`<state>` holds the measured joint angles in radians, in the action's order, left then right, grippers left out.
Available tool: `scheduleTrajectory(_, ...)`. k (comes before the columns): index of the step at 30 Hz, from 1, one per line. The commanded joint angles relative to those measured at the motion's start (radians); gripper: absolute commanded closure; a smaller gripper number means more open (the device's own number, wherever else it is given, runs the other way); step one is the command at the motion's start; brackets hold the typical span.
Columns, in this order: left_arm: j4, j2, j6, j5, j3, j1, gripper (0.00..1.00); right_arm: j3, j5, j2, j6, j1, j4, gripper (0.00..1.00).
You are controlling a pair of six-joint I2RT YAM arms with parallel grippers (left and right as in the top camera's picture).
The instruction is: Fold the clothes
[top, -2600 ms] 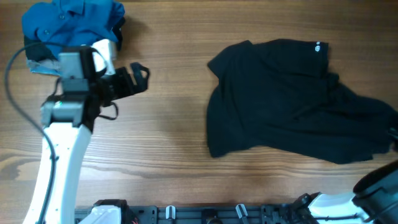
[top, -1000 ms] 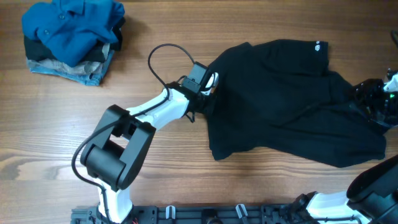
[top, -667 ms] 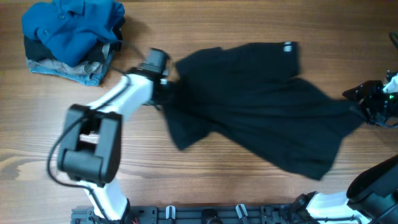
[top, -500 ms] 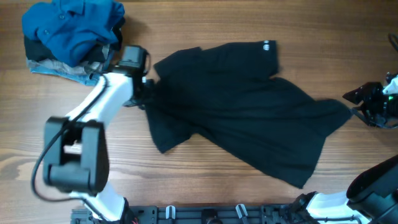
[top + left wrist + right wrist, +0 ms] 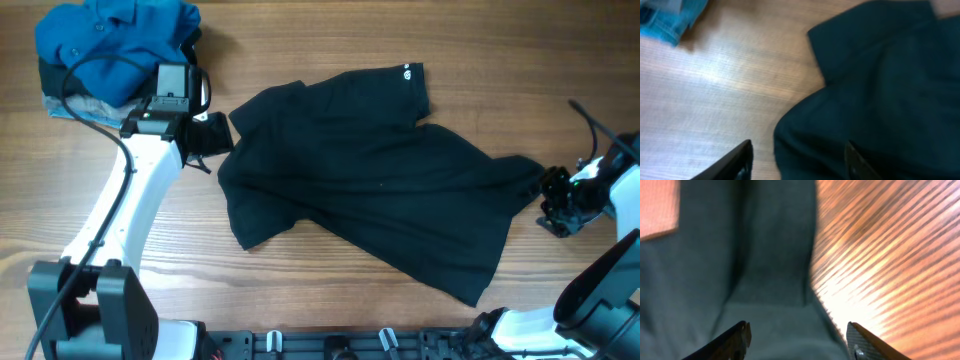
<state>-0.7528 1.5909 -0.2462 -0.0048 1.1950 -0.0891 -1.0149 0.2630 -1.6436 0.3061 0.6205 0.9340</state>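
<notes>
The T-shirt [image 5: 370,170] lies spread on the table [image 5: 300,40], from the middle out toward the right side. Its neck label [image 5: 407,70] is at the far edge, and one corner reaches toward the near edge on the right. A pile of other clothes [image 5: 110,50] sits in the far left corner, apart from the T-shirt. The left gripper [image 5: 212,135] is between this pile and the T-shirt, right at the T-shirt's left edge. The right gripper [image 5: 553,200] is at the T-shirt's right end, close to the table's right border. In both wrist views, fabric lies under and between the fingers [image 5: 740,157], with bare table beside it.
</notes>
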Motion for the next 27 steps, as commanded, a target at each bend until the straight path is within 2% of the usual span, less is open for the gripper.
scheduleTrajectory(1,0.03,-0.018,0.007,0.085,-0.005,0.006,0.38,0.098,-0.015,0.014,0.013,-0.002,-0.108,0.32)
scheduleTrajectory(7,0.056,-0.018,0.007,0.163,-0.005,0.006,0.38,0.222,0.086,0.014,0.009,-0.005,-0.323,0.33)
scheduleTrajectory(10,0.057,-0.018,0.007,0.173,-0.005,0.006,0.38,0.272,0.172,0.014,0.011,-0.006,-0.438,0.4)
scheduleTrajectory(11,0.057,-0.018,0.007,0.173,-0.005,0.006,0.38,0.286,0.194,0.014,0.012,-0.006,-0.477,0.46)
scheduleTrajectory(12,0.057,-0.018,0.007,0.172,-0.005,0.002,0.38,0.294,0.207,0.014,0.012,-0.006,-0.507,0.69)
scheduleTrajectory(14,0.058,-0.018,0.007,0.172,-0.005,-0.005,0.38,0.295,0.206,0.014,0.046,-0.006,-0.554,0.96)
scheduleTrajectory(17,0.058,-0.018,0.007,0.173,-0.005,-0.021,0.37,0.28,0.205,0.014,0.148,0.008,-0.694,0.96)
scheduleTrajectory(20,0.062,-0.018,0.007,0.173,-0.005,-0.04,0.35,0.217,0.207,0.014,0.221,0.044,-0.79,0.96)
scheduleTrajectory(24,0.078,-0.018,0.053,0.174,-0.005,-0.088,0.3,0.051,0.202,0.014,0.163,0.11,-0.787,0.96)
scheduleTrajectory(25,0.084,-0.018,0.069,0.177,-0.005,-0.103,0.3,-0.008,0.201,0.014,0.144,0.13,-0.761,0.86)
scheduleTrajectory(26,0.093,-0.018,0.085,0.177,-0.005,-0.12,0.29,-0.05,0.202,0.014,0.138,0.142,-0.739,0.66)
scheduleTrajectory(27,0.104,-0.017,0.092,0.176,-0.005,-0.137,0.25,-0.088,0.205,0.014,0.138,0.151,-0.714,0.33)
